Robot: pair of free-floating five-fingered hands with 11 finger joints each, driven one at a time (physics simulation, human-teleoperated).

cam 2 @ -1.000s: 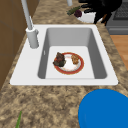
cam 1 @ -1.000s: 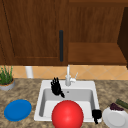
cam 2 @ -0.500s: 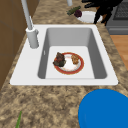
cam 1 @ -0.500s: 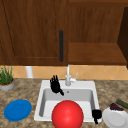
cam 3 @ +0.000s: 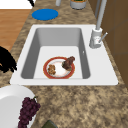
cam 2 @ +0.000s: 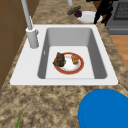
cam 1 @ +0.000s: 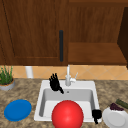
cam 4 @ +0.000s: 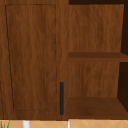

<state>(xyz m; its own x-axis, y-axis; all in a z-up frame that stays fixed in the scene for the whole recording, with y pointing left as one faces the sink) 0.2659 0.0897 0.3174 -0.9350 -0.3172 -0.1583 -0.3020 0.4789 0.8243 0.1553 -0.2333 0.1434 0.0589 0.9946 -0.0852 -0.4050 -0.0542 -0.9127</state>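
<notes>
Front view: two robot hands at the sink, neither holding anything.

We see the left robot hand (cam 1: pixel 55 82) released, fingers straight and spread, above the sink (cam 1: pixel 38 108) rim at 11 o'clock, just beside the faucet (cam 1: pixel 68 79). The right robot hand (cam 1: pixel 96 114) hangs at the sink's 5 o'clock corner; we cannot tell whether it is clenched. The white plate (cam 1: pixel 113 120) with grapes (cam 3: pixel 27 110) lies on the tabletop at its 3 o'clock, untouched, as does the red-rimmed plate (cam 2: pixel 79 65) of food in the basin.
</notes>
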